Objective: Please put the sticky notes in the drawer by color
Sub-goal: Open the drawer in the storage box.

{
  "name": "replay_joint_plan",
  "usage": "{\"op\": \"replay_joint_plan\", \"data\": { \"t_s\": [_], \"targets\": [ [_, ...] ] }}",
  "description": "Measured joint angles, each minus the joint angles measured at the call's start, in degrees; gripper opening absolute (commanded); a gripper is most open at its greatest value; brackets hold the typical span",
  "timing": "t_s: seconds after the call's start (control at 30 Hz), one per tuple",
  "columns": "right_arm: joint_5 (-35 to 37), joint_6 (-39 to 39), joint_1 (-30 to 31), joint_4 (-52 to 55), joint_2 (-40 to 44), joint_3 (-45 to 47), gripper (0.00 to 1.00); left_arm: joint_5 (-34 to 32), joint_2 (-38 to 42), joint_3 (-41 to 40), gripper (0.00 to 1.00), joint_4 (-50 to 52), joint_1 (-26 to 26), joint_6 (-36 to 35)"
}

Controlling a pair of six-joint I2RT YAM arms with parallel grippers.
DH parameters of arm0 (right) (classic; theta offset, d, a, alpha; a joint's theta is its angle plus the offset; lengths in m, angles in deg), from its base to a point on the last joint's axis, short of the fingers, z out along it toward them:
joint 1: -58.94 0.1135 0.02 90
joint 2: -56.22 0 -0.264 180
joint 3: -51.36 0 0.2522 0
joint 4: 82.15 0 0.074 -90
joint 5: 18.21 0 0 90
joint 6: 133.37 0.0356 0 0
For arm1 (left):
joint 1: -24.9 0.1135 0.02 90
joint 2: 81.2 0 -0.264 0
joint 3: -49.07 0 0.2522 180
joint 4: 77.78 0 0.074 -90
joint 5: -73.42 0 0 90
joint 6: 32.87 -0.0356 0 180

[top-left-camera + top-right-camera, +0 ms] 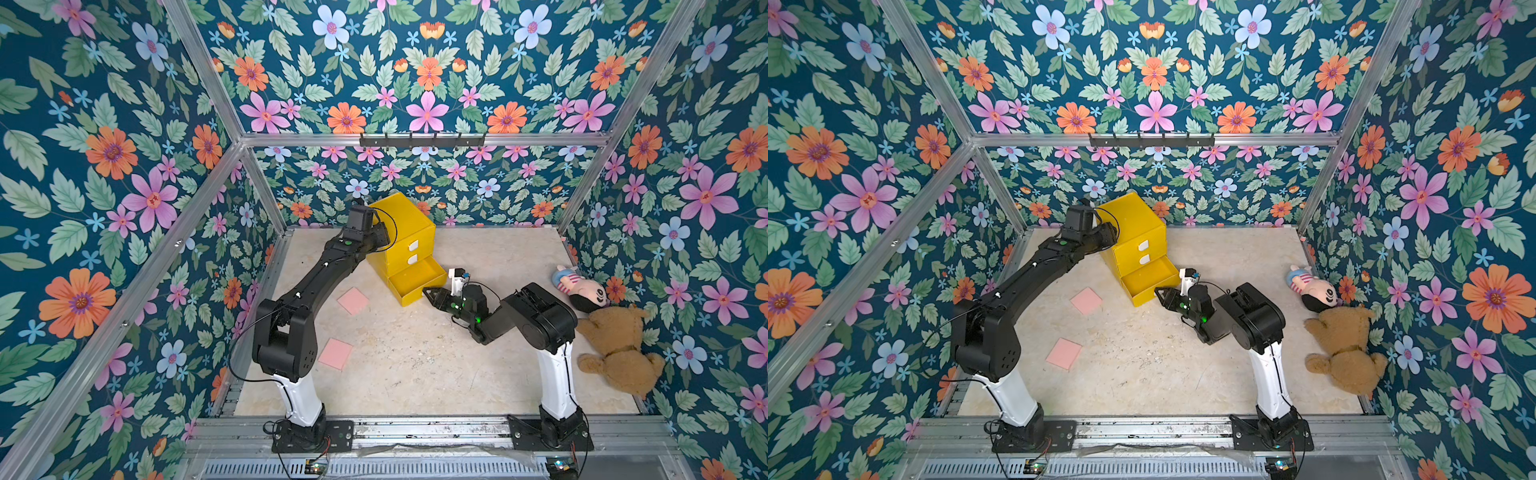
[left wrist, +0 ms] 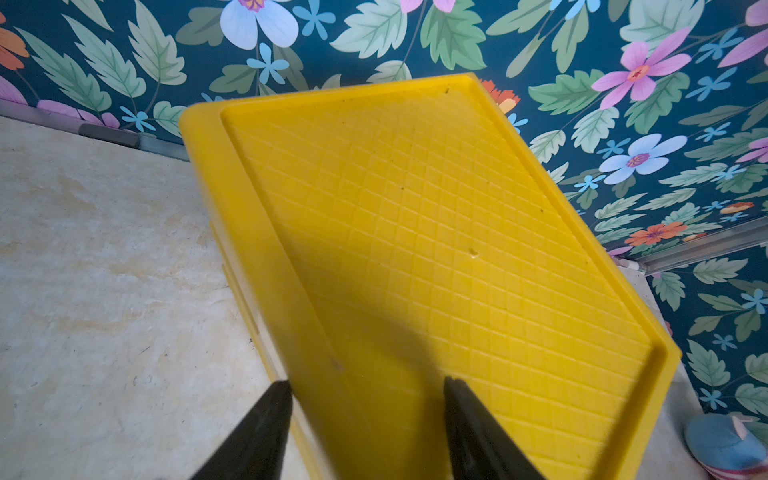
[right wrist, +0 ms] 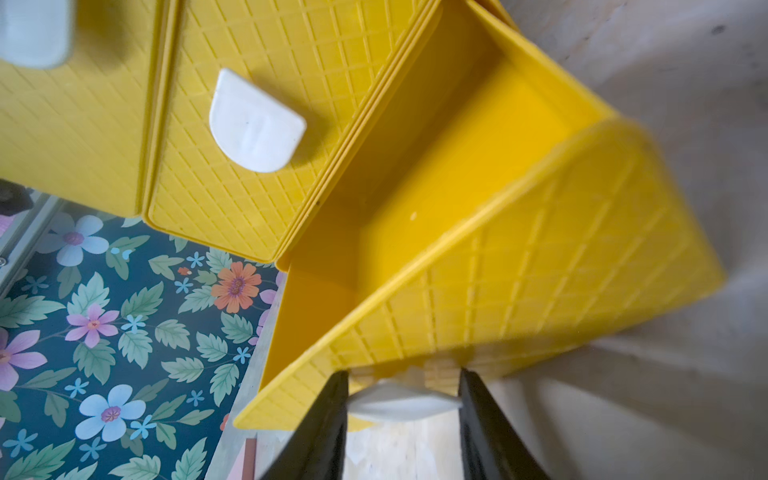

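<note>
The drawer (image 1: 405, 224) is a yellow three-drawer cabinet at the back of the table, seen in both top views. Its bottom drawer (image 1: 415, 278) is pulled out and looks empty inside (image 3: 449, 166). My right gripper (image 3: 405, 374) is shut on that drawer's white tab handle (image 3: 403, 403). My left gripper (image 2: 368, 382) is open and straddles the cabinet's upper left edge (image 2: 249, 249), one finger beside the side wall and one over the top. Two pink sticky notes lie flat on the table, one (image 1: 353, 300) near the cabinet and one (image 1: 336, 353) closer to the front.
A plush doll (image 1: 582, 289) and a brown teddy bear (image 1: 615, 349) lie along the right wall. Floral walls with aluminium frame bars enclose the table. The two upper drawers, with white tabs (image 1: 412, 246), are closed.
</note>
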Motion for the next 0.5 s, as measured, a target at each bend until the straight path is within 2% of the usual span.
{"op": "replay_joint_plan", "data": {
  "t_s": [0.13, 0.23, 0.4, 0.5],
  "targets": [
    [0.3, 0.1, 0.0, -2.1, 2.0, 4.5, 0.41, 0.0, 0.1, -0.2, 0.63, -0.2, 0.0, 0.0],
    [0.9, 0.1, 0.1, -2.9, 2.4, 6.0, 0.47, 0.1, 0.1, -0.2, 0.64, -0.3, 0.0, 0.0],
    [2.1, -0.5, 0.1, -2.7, 3.9, 6.4, 0.77, 0.2, 1.3, -0.4, 0.70, 1.1, 0.0, 0.0],
    [3.3, -1.5, 0.0, -2.2, 7.2, 7.6, 0.84, 0.0, 4.4, -1.9, 0.77, 4.2, 0.0, -0.5]
  ]
}}
